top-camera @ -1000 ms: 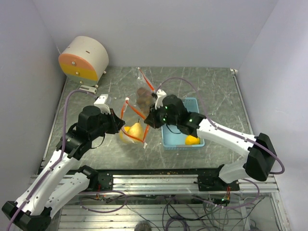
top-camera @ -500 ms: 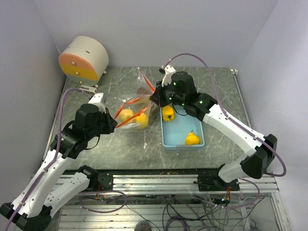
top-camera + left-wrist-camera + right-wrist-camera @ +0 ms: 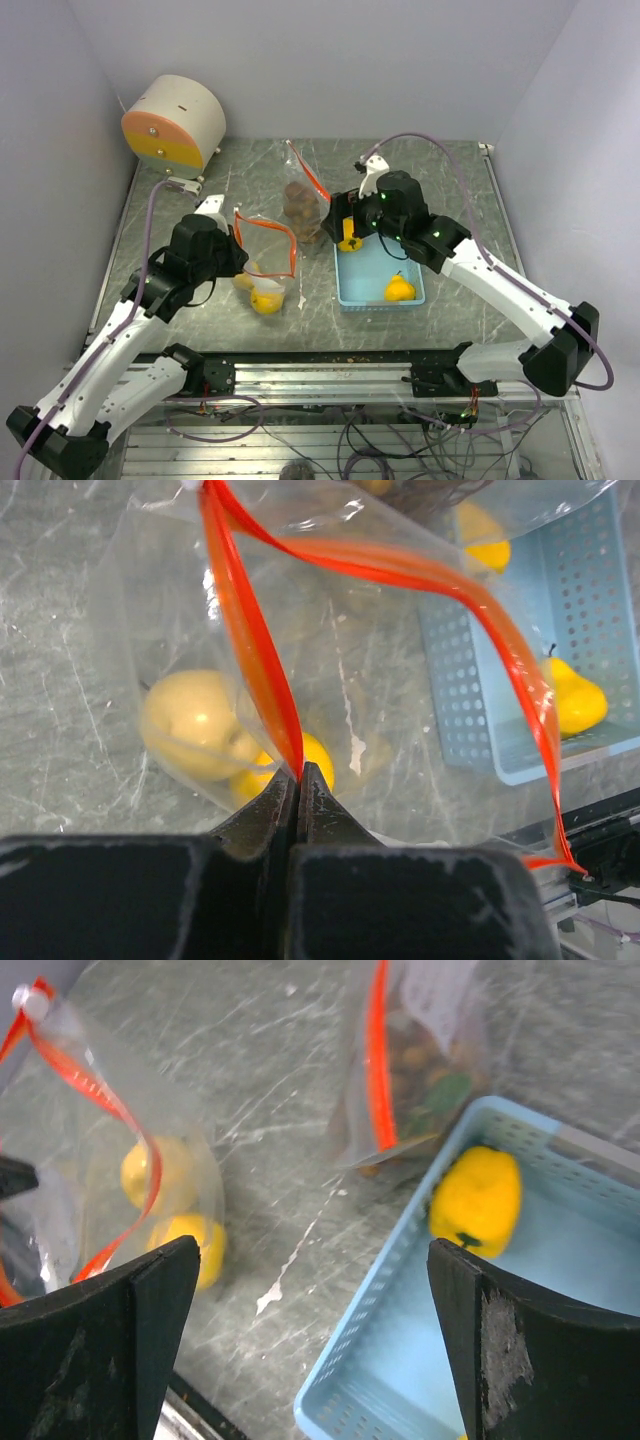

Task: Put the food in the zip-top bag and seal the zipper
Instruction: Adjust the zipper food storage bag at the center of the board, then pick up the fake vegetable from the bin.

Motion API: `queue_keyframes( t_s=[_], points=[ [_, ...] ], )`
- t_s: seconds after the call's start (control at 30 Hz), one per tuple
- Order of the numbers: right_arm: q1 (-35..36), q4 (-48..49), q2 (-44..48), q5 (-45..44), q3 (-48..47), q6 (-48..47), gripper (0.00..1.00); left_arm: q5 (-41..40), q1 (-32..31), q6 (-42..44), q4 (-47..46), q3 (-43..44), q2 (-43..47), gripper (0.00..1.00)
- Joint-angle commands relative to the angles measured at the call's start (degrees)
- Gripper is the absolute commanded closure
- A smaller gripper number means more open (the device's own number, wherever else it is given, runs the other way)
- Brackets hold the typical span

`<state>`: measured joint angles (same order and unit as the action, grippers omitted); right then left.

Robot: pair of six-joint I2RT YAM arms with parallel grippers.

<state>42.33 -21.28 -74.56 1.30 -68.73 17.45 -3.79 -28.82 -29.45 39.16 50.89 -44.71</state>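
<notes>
The left gripper [image 3: 299, 780] is pinched shut on the orange zipper strip [image 3: 250, 650] of the bag [image 3: 380, 710], which has two yellow fruits [image 3: 195, 720] inside. The right gripper [image 3: 310, 1250] hangs with its jaws wide apart, holding nothing, above the tray [image 3: 560, 1290], where other fruits [image 3: 399, 290] lie. A second bag [image 3: 400, 1110] holds what look like brown lumps [image 3: 410, 1055].

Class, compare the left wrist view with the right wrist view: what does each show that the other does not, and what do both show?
Only the left wrist view: the left claw shut on the orange zipper strip, and a stemmed yellow fruit in the tray. Only the right wrist view: the right claw, jaws wide open and holding nothing, and, clearly, a second bag of brown food. Both: the open bag with two yellow fruits inside, the light blue tray, and another yellow fruit at its end.
</notes>
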Motion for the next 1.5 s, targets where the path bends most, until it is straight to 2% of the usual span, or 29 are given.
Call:
queue_keyframes(
  t_s=[0.0, 0.33, 0.53, 0.9, 1.23, 1.37, 1.47],
  points=[
    [-1.17, -0.94, -0.39, -11.97, 2.09, 3.55, 0.03, 0.86, -0.18, -0.32, -3.94, -1.23, -0.08, 0.93],
    [-7.33, 5.18, -11.33, -15.35, 8.32, 10.66, 0.02, 0.89, -0.17, 0.66, -2.76, -2.98, 3.66, 0.93],
    [-8.31, 10.13, -19.17, -13.72, 7.38, 9.9, 0.03, 1.1, -0.1, 1.23, -2.3, -3.08, 5.1, 0.93],
    [-9.65, 14.57, -28.04, -14.28, 5.55, 8.74, 0.03, 1.11, -0.1, 1.73, -2.23, -3.71, 5.6, 0.93],
    [-9.72, 22.21, -30.79, -15.61, 7.32, 6.72, 0.05, 1.61, -0.1, 1.39, -2.42, -3.8, 5.57, 0.93],
    [-9.72, 27.12, -29.9, -16.32, 9.66, 6.87, 0.11, 1.58, -0.13, 1.33, -2.59, -3.72, 5.44, 0.93],
    [-9.68, 27.04, -30.37, -16.24, 9.96, 6.59, 0.29, 1.59, -0.17, 1.32, -2.33, -3.63, 5.27, 0.93]
  ],
)
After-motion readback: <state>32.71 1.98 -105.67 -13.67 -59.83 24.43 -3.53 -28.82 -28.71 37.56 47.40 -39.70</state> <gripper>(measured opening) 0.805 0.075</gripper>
